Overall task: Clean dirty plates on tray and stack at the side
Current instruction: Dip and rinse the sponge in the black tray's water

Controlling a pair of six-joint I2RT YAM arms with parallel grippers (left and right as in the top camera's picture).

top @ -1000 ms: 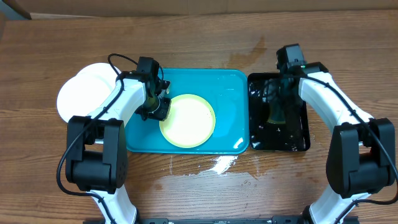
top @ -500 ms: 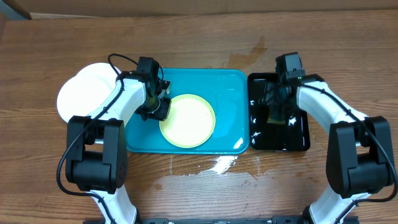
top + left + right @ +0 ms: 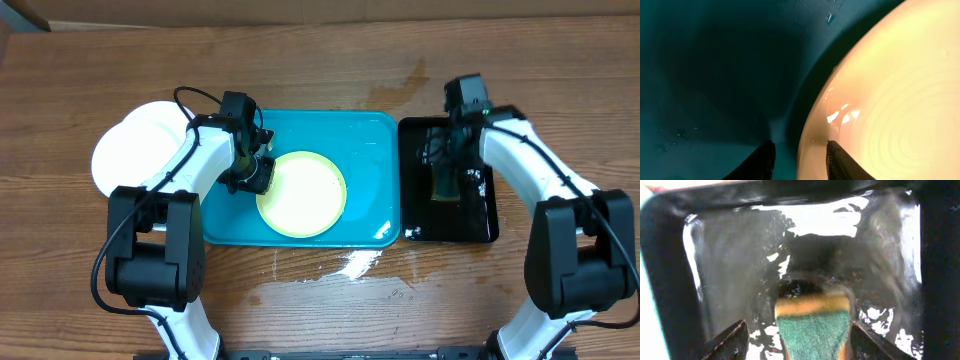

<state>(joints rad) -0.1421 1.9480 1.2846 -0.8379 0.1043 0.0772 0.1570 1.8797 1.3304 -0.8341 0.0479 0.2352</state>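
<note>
two white plates overhead, stacked left of the tray; yellow-green plate lies on it. left wrist: left gripper straddles its rim, clamp unclear. right wrist: right gripper spread around sponge in black tray; pinch it squarely before scrubbing.

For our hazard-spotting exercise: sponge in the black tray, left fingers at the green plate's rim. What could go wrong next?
1. The plate lies on the wet tray; the left fingers straddling its rim might let it slide.
2. The sponge, wet from the black tray, may drip onto the table, already puddled.
</note>
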